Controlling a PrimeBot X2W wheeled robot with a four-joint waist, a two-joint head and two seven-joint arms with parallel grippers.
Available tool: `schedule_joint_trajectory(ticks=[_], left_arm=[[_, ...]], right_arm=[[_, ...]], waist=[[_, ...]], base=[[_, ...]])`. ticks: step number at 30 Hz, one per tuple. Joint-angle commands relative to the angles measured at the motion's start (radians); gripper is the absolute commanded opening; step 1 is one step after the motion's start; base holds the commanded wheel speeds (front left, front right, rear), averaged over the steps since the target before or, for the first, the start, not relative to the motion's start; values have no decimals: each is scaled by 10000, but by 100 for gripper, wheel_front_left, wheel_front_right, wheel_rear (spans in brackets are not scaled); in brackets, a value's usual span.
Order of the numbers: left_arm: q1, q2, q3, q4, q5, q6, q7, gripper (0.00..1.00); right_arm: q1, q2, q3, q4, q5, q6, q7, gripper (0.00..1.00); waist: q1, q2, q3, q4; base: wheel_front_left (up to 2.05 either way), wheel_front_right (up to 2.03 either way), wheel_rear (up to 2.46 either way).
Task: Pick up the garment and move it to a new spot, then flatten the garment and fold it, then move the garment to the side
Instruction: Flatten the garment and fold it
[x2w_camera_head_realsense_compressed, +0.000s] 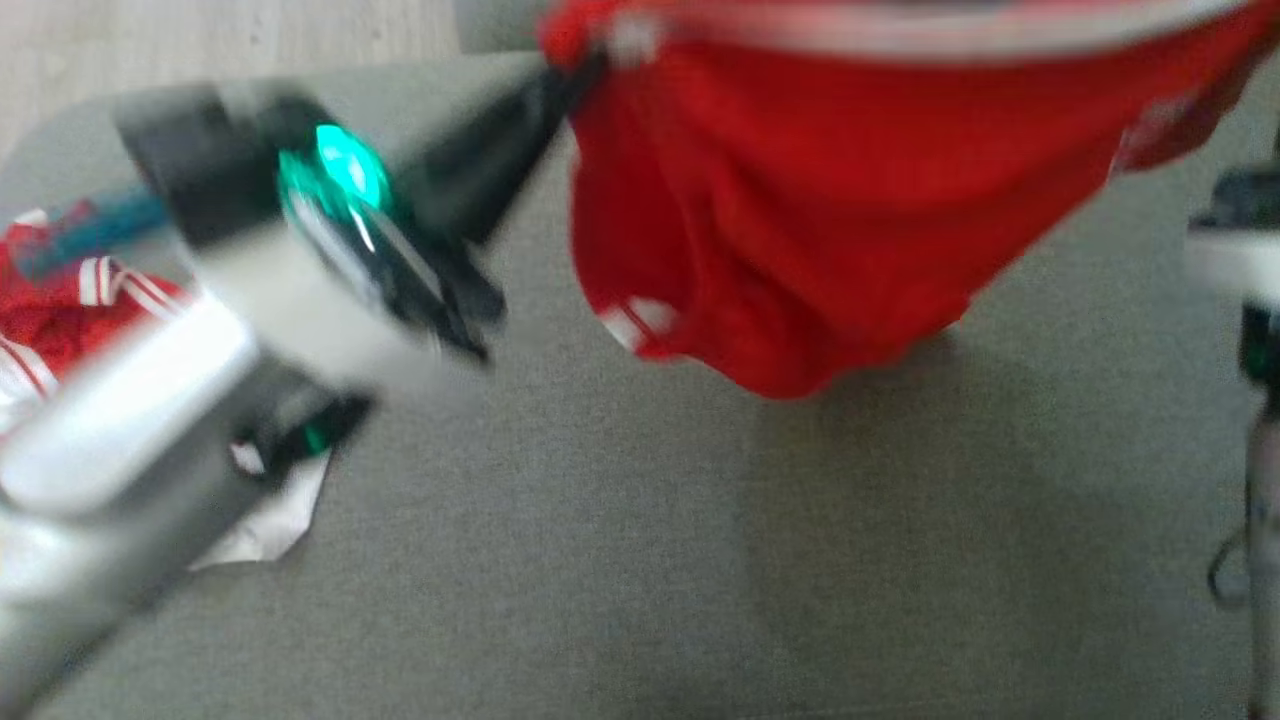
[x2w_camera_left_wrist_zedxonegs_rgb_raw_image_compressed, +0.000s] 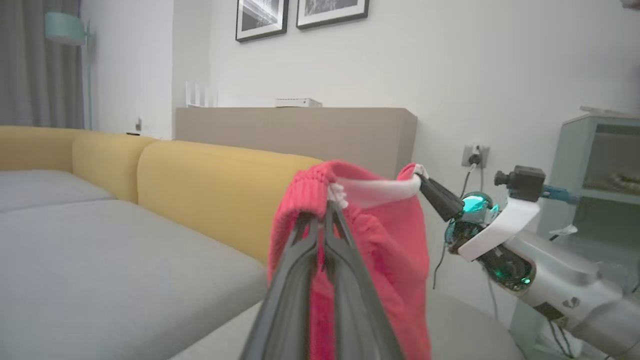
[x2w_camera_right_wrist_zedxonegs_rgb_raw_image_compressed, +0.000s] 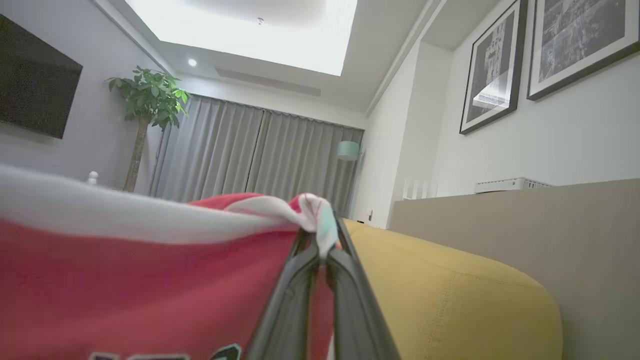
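Up close, left gripper and right gripper each clamp the red garment, a grip the head view blurs

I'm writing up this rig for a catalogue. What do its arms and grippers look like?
The left gripper and right gripper each have two long, dark, tapering fingers. The right arm is silver, with glowing teal rings at the wrist and a white bracket carrying a small black camera with a blue cable. A small dark mark sits on the forearm.
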Motion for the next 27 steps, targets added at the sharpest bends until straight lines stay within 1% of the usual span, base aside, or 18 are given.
schedule_joint_trajectory(ticks=[1,4,6,8,12,14,16,19,22,25,26,27], left_arm=[[-843,356,388,87,-70,-57,143,0],[-2503,272,168,1170,-178,-57,473,0],[-3487,139,-5,1914,-79,-57,379,0],[-4412,-61,-221,2604,97,-57,166,0],[-5848,-548,-674,3738,359,-57,-729,0],[-6159,-603,-1034,3922,384,-57,-1050,0],[-6178,-527,-1448,3815,421,-57,-1258,0],[-5583,-205,-2172,3314,549,-57,-1387,0],[-4357,137,-2854,2622,696,-57,-1420,0],[-2593,378,-3159,1911,886,-57,-1427,0],[-2593,378,-3159,1911,886,-57,-1427,0],[-1938,433,-3219,1693,958,-57,-1427,0]], right_arm=[[-758,-205,271,55,152,67,-11,0],[-2442,-459,643,1361,460,67,-11,0],[-3584,-535,818,2067,595,67,-11,0],[-4504,-532,823,2517,634,67,-11,0],[-5649,-702,692,2597,441,67,-11,0],[-5739,-733,551,2407,412,67,-11,0],[-5403,-768,453,2131,363,67,-11,0],[-4338,-818,390,1788,330,67,-11,0],[-2770,-780,323,1540,452,67,-11,0],[-951,-723,154,1307,533,67,-11,0],[-951,-723,154,1307,533,67,-11,0],[-336,-718,74,1195,515,67,-11,0]], waist=[[-1,0,407,-118],[-1,0,1101,-209],[-1,0,1499,-264],[-1,0,1899,-248],[-1,0,2454,-54],[-1,0,2522,-3],[-1,0,2525,64],[-1,0,2417,103],[-1,0,2273,118],[-1,0,2082,68],[-1,0,2082,68],[-1,0,2015,42]], base=[[0,0,0],[0,0,0],[0,0,0],[0,0,0],[0,0,0],[0,0,0],[0,0,0],[0,0,0],[0,0,0],[0,0,0],[0,0,0],[0,0,0]])
